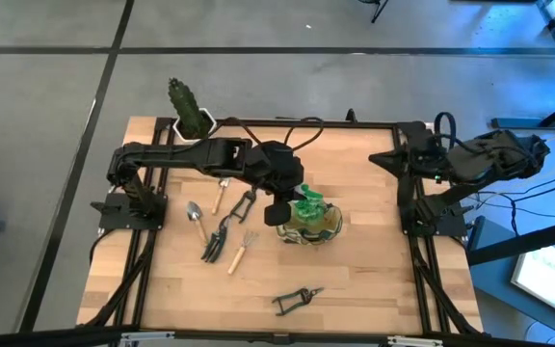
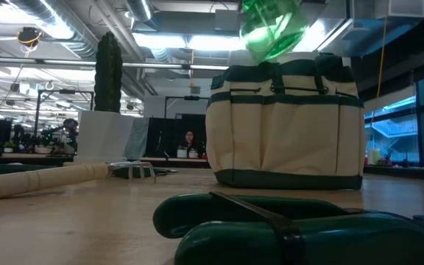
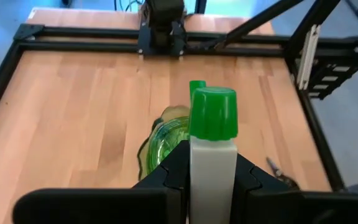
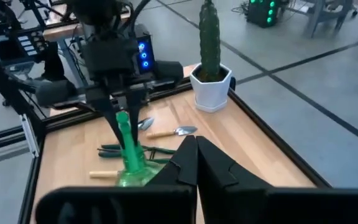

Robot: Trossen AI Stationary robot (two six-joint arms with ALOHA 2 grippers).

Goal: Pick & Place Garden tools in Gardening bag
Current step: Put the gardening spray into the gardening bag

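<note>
My left gripper (image 1: 287, 206) reaches from the table's left to its middle, shut on the green spray bottle (image 1: 308, 202). The bottle hangs over the mouth of the olive and tan gardening bag (image 1: 312, 226), which stands upright on the table (image 2: 285, 125). Left of the bag lie a silver trowel (image 1: 197, 216), a pair of dark green-handled shears (image 1: 217, 240), a wooden-handled fork (image 1: 241, 253) and another wooden-handled tool (image 1: 222, 194). Black pruning shears (image 1: 297, 301) lie near the front edge. My right gripper (image 1: 383, 160) is shut and held back at the far right, with nothing in it. My left gripper pinches the spray bottle's white head (image 3: 213, 171), just under its green cap, between its two fingers. The fingers slant downward from the table's left. The translucent green body (image 4: 131, 163) hangs tilted below the fingers, lifted clear of the table, over the bag's mouth.
A green cactus in a white pot (image 1: 192, 114) stands at the far left edge. A black frame (image 1: 408, 231) runs round the wooden table top. Bare wood lies to the right of the bag and along the front.
</note>
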